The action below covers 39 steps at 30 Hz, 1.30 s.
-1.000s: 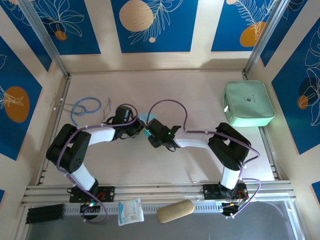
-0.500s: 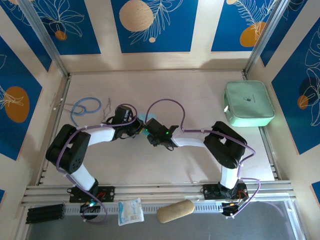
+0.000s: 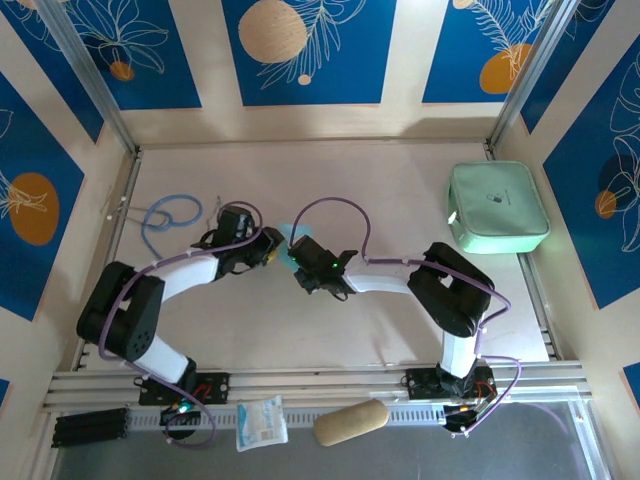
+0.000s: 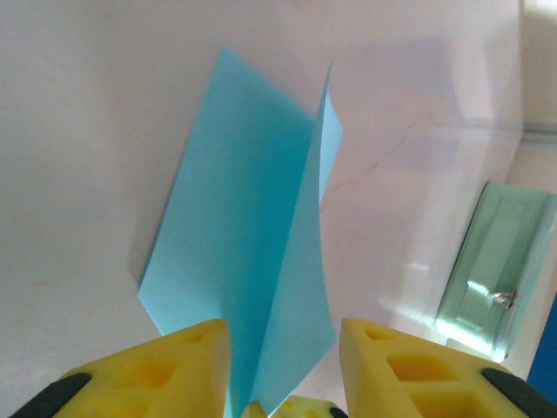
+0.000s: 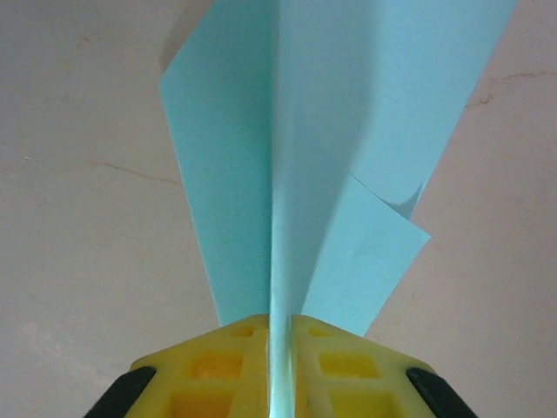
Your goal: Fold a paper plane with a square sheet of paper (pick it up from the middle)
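The square sheet of paper point(image 3: 287, 243) is light blue and folded into a paper plane shape, with flaps spreading from a raised centre crease. It sits mid-table between the two grippers. My right gripper point(image 5: 280, 326) is shut on the crease, which runs pinched between its yellow pads point(image 5: 239, 348). In the top view the right gripper point(image 3: 298, 262) meets the paper from the right. My left gripper point(image 4: 285, 335) is open, and the paper point(image 4: 252, 252) lies beyond its fingers point(image 4: 187, 348) without being squeezed. From above, the left gripper point(image 3: 268, 248) is at the paper's left side.
A mint-green zip case point(image 3: 497, 207) lies at the right edge of the table and also shows in the left wrist view point(image 4: 496, 270). A blue cable loop point(image 3: 170, 215) lies at the left. A white snack packet point(image 3: 261, 422) and a tan object point(image 3: 350, 422) rest on the front rail.
My left gripper has opened and let go of the paper, and its arm has drawn back to the left. My right gripper has closed on the centre crease.
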Each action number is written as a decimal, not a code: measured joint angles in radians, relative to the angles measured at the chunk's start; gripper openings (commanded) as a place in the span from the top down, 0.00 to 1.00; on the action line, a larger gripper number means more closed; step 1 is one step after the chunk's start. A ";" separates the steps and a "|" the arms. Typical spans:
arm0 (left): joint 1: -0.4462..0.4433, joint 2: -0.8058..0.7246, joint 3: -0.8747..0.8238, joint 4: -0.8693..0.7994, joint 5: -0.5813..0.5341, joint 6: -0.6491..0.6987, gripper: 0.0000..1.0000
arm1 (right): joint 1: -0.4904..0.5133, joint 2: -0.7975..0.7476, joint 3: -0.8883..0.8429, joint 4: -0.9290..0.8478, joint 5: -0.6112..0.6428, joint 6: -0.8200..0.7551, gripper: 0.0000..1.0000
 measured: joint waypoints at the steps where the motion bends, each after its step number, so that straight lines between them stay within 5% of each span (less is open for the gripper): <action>1: 0.006 -0.018 -0.008 -0.004 -0.007 0.004 0.60 | -0.004 0.000 0.000 0.000 -0.012 0.000 0.87; 7: 0.013 -0.055 -0.068 -0.006 -0.020 0.034 0.70 | -0.048 -0.001 -0.023 0.028 -0.113 0.000 0.87; 15: -0.026 0.092 -0.048 0.040 0.065 0.064 0.79 | -0.105 -0.021 -0.071 0.069 -0.249 0.008 0.88; 30: -0.071 0.217 0.042 0.056 0.111 0.080 0.79 | -0.127 -0.051 -0.089 0.089 -0.311 0.007 0.86; 39: -0.074 0.241 0.045 0.055 0.112 0.079 0.74 | -0.123 -0.053 -0.089 0.085 -0.272 -0.005 0.75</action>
